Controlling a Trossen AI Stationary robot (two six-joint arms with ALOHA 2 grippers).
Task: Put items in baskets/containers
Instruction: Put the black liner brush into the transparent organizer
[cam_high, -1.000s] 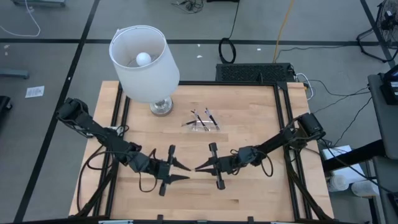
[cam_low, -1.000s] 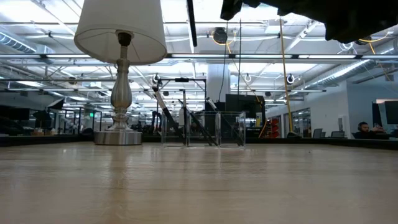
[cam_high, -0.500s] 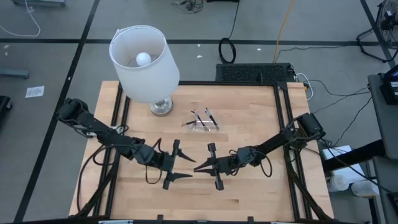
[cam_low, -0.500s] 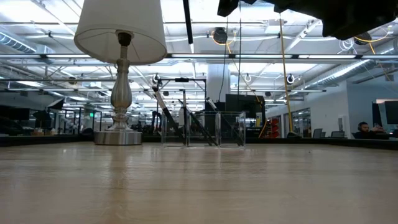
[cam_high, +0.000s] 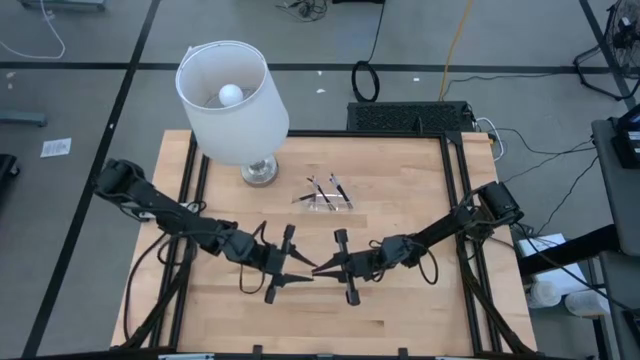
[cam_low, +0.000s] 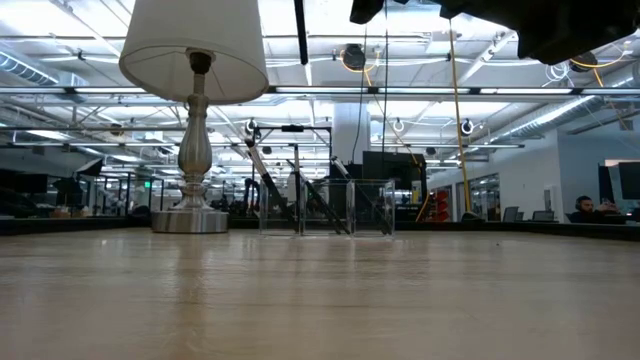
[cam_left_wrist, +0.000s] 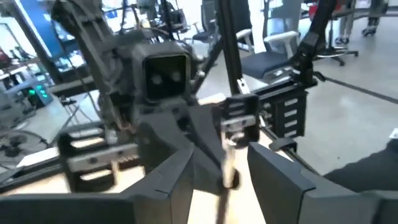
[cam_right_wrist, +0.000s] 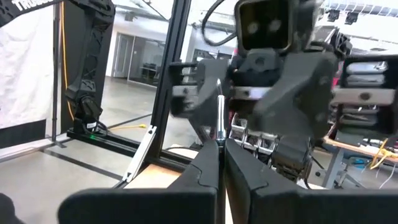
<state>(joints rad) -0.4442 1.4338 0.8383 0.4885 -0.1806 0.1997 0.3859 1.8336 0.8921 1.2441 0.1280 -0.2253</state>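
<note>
My right gripper (cam_high: 318, 269) (cam_right_wrist: 221, 146) hovers over the table's near middle, shut on one thin stick (cam_right_wrist: 219, 118) with a metallic look. My left gripper (cam_high: 305, 271) (cam_left_wrist: 221, 168) faces it tip to tip, open, with its fingers standing on either side of that stick (cam_left_wrist: 231, 163); whether they touch it does not show. The transparent tray (cam_high: 322, 200) (cam_low: 325, 208) sits on the wood farther back, near the lamp. A few dark sticks (cam_high: 326, 189) (cam_low: 300, 195) lean tilted inside it. My right gripper pinches the stick between its two fingers, which come level from the table's right. The stick's end (cam_right_wrist: 219, 138) rises out from between the fingertips (cam_right_wrist: 208, 152). The stick is lifted clear of the table.
A lamp with a white shade (cam_high: 232, 100) (cam_low: 193, 45) stands on its metal base (cam_high: 259, 172) at the far left of the table, close to the tray. Bare wood (cam_high: 400, 210) lies right of the tray and along the near edge. People sit in the room beyond.
My left gripper has moved toward the table's right, closing on my right gripper until its open fingers flank the held stick. My right gripper has stayed nearly still, shut on the stick.
</note>
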